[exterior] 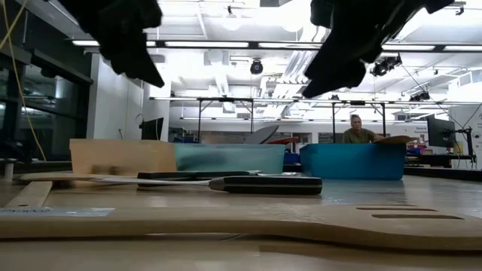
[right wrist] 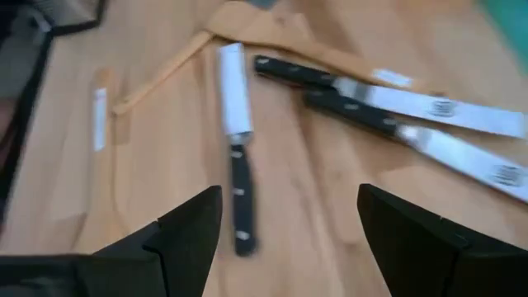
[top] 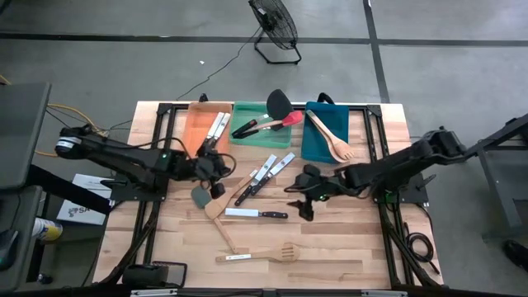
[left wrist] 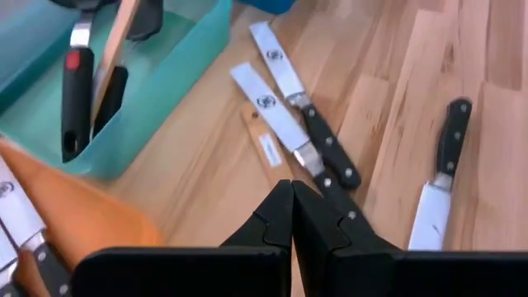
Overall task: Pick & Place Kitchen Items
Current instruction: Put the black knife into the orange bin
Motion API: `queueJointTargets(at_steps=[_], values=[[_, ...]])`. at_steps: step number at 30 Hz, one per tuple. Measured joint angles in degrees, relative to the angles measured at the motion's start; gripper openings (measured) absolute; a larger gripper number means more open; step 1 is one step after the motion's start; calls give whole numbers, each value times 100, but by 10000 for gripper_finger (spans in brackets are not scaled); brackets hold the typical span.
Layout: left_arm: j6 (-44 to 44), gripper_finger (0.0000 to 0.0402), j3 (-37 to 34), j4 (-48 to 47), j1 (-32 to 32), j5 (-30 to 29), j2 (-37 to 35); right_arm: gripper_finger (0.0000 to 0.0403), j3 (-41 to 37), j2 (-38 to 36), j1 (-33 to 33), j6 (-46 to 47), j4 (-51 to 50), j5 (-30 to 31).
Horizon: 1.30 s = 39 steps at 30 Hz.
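Note:
My left gripper (top: 221, 167) is shut and empty (left wrist: 291, 194), raised above the table by the orange tray's near corner. My right gripper (top: 299, 200) is open and empty (right wrist: 289, 219), raised above the table. A black-handled knife (top: 257, 214) lies flat just ahead of its fingers (right wrist: 237, 165). Two more knives (top: 266, 175) lie side by side between the grippers (left wrist: 289, 115). A grey spatula (top: 200, 198) and a wooden spoon (top: 216, 208) lie near the left gripper. A slotted wooden turner (top: 257, 256) lies near the front edge.
Three trays stand at the far side: orange (top: 198, 132) with knives, green (top: 247, 136) with black and red spatulas, blue (top: 318, 148) with wooden utensils. A slotted wooden turner (top: 227, 238) lies in front. A person sits beyond the table (exterior: 360, 134).

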Motion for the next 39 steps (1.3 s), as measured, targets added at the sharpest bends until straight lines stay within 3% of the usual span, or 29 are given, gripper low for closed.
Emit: queueJointTargets(at_steps=[4, 16, 20, 28, 39], values=[[-125, 0, -89, -93, -159, -214, 15, 275, 5, 427, 20, 21, 397, -275], [-194, 0, -589, 111, -179, -215, -143, 275, 936, 1875, 101, -296, 124, -659], [-163, 0, -598, 228, -179, -225, -191, 275, 965, 2133, 315, -282, 149, -536], [-13, 0, -603, 441, -179, -218, -195, 275, 965, 2415, 649, -308, 163, 347], [-2, 0, -599, 449, -179, -216, -195, 269, 966, 2643, 504, -307, 168, 297]])
